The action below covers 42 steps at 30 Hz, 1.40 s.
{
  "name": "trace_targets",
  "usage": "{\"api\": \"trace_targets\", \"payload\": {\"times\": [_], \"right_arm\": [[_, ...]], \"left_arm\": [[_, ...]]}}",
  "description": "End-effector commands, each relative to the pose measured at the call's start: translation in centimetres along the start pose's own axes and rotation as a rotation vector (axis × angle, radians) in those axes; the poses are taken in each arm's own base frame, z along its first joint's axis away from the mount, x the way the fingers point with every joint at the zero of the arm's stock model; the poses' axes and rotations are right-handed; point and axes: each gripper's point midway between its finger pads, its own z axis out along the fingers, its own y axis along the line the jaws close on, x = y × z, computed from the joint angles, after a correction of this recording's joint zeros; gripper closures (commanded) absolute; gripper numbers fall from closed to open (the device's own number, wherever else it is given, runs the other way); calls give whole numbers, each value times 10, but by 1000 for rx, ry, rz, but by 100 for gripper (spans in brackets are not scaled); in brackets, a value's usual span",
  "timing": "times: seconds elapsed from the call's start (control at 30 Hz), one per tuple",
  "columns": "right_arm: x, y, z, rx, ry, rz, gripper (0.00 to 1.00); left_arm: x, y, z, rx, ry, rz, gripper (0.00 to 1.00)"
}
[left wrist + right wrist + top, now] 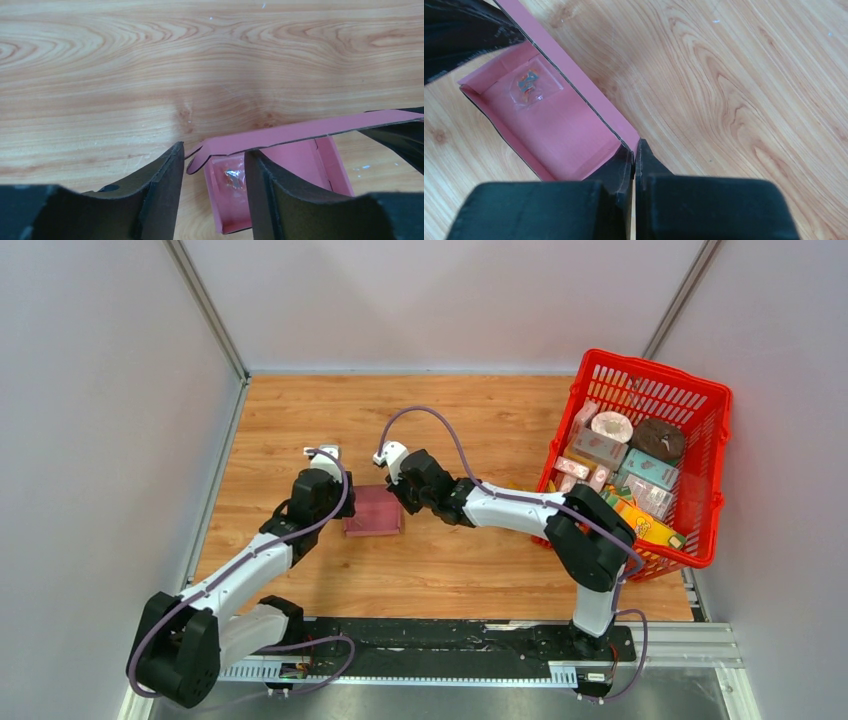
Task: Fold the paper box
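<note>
Pink paper box (373,510) lies on the surface (480,570); our right jaws pinch its flap, our left jaws are open.

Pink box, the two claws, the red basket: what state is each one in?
paper box: open, sides up, long flap raised.
clear packet: lying inside the box.
left gripper: open, straddling the box's edge.
right gripper: shut on the long flap's end.
red basket: packed with cartons.

One paper box (372,510); one packet (526,82) inside. Two grippers: left gripper (215,155), right gripper (635,150). One basket (660,373). One table (480,440).
</note>
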Motion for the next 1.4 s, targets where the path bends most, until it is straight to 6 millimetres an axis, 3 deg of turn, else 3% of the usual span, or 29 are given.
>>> {"api": "trace_targets", "payload": {"times": [0.0,0.1,0.27,0.4,0.57,0.7,0.77,0.8,0.87,0.93,1.1,1.37], "right_arm": [[-7,-12,-20,1,-23,-34,100],[-6,-6,-29,-120,-32,-11,100],[0,-6,-29,-158,-7,-21,100],[2,-9,-26,-138,-7,-16,100],[0,-18,-26,-82,-11,-3,100],[-5,-26,-27,-29,-26,31,100],[-10,-25,-27,-6,-35,65,100],[-11,-37,-28,72,-38,80,100],[-14,-31,-29,123,-49,113,100],[-16,-47,-34,278,-68,135,100],[-33,-60,-42,457,-148,308,100],[-24,-64,-45,623,-262,535,100]], "left_arm": [[-21,-13,-9,77,-82,-6,41],[-22,-23,-11,143,-96,14,29],[-20,-36,-7,208,-84,18,30],[-18,-37,-3,211,-52,24,48],[-13,-34,-6,199,-34,25,58],[-8,-32,-5,184,-12,0,74],[-6,-30,-5,157,3,-25,78],[-5,-30,-5,147,6,-55,81],[-7,-32,-4,135,-5,-79,89],[-16,-36,-4,112,-35,-98,99],[-48,-46,1,33,-98,-133,100],[-46,-35,20,-145,-103,-252,100]]}}
